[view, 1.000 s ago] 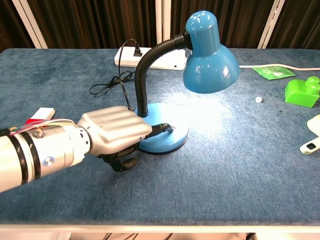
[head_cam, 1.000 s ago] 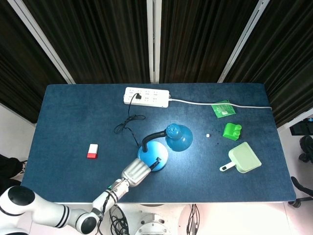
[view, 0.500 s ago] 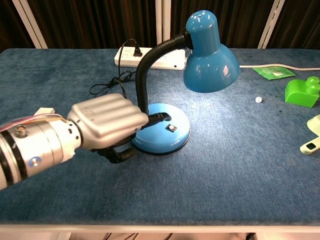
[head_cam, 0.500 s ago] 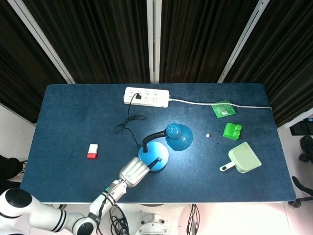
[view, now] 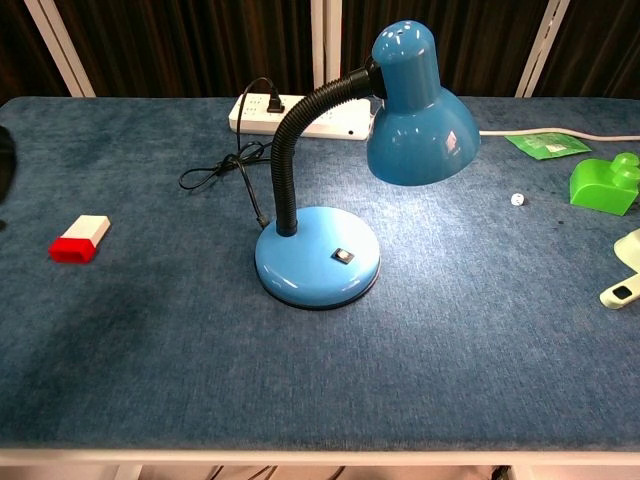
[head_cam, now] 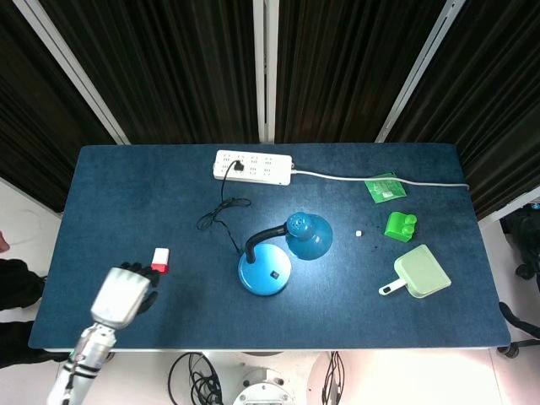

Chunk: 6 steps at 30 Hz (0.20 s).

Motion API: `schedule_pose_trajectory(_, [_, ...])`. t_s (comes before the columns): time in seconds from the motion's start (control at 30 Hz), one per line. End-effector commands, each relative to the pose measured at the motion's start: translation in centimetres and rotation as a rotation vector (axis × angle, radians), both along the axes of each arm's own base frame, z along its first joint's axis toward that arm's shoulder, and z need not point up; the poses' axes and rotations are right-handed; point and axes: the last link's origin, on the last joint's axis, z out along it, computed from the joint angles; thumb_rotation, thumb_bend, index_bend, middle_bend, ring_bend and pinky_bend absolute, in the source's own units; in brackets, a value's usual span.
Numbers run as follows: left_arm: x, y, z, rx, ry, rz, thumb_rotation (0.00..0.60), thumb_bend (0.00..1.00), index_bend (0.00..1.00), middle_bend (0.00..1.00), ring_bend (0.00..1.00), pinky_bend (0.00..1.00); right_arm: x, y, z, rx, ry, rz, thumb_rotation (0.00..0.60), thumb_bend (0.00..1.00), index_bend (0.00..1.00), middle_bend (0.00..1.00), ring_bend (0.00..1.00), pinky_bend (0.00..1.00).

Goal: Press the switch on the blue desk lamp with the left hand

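The blue desk lamp (head_cam: 264, 272) stands mid-table with its shade (view: 420, 110) bent to the right and no pool of light on the cloth beneath it. Its small black switch (view: 343, 256) sits uncovered on the round base (view: 317, 270). My left hand (head_cam: 122, 295) is far to the left near the table's front edge, well away from the lamp, holding nothing; its dark fingers look curled in. In the chest view only a dark sliver of the left hand (view: 4, 160) shows at the left border. The right hand is in neither view.
A red-and-white block (head_cam: 159, 260) lies just beyond the left hand. A white power strip (head_cam: 253, 166) holds the lamp's black cord at the back. On the right are a green block (head_cam: 400, 226), a pale green dustpan (head_cam: 419, 272) and a green packet (head_cam: 386, 187).
The left hand has lifted off the lamp base and pulled far left toward the table's front corner, leaving the chest view almost entirely. The switch is now uncovered; the lamp has gone off.
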Motion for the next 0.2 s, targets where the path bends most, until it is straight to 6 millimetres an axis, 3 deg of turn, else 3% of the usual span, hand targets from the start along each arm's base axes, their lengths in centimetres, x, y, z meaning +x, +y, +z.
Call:
schedule_pose_trajectory(0.03, [-5.6, -1.7, 5.3, 0.097, -0.041, 0.126, 0.6, 0.25, 0.31, 0.26, 0.18, 0.34, 0.5, 0.0, -0.3, 0.011, 0.004, 0.01, 0.6, 0.15, 0.0, 0.0, 0.0, 0.0])
schedule_pose_trajectory(0.1, [-6.7, -1.8, 6.6, 0.122, -0.057, 0.143, 0.6, 0.22, 0.1, 0.09, 0.03, 0.15, 0.8, 0.0, -0.6, 0.022, 0.013, 0.015, 0.6, 0.15, 0.0, 0.0, 0.0, 0.0])
schedule_pose_trajectory(0.13, [-7.0, -1.8, 6.9, 0.129, -0.071, 0.144, 0.6, 0.19, 0.05, 0.03, 0.0, 0.08, 0.9, 0.0, -0.8, 0.026, 0.018, 0.017, 0.6, 0.15, 0.0, 0.0, 0.0, 0.0])
schedule_pose_trajectory(0.2, [-7.6, -2.0, 7.4, 0.124, -0.09, 0.146, 0.6, 0.13, 0.03, 0.0, 0.0, 0.01, 1.2, -0.2, -1.2, 0.031, 0.028, 0.023, 0.6, 0.15, 0.0, 0.0, 0.0, 0.0])
